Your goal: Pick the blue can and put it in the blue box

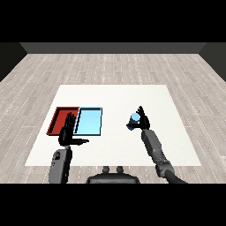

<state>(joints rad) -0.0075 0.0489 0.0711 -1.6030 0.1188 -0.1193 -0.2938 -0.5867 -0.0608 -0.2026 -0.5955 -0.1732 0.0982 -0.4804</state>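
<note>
The blue can [134, 117] stands on the white table [114, 95], right of the two trays. My right hand [143, 121] is against the can's right side. Its fingers point up, straight, behind the can, and its thumb reaches across the can's near left side. The can stays upright on the table. The light blue tray [90, 122] lies about two can heights to the left of the can, with nothing in it. My left hand [68, 131] hovers open over the near edge of the red tray [58, 115], thumb sticking out to the right.
The red tray and the light blue tray lie side by side, touching, left of the table's middle. A wooden floor surrounds the table. The table's right edge lies beyond my right forearm.
</note>
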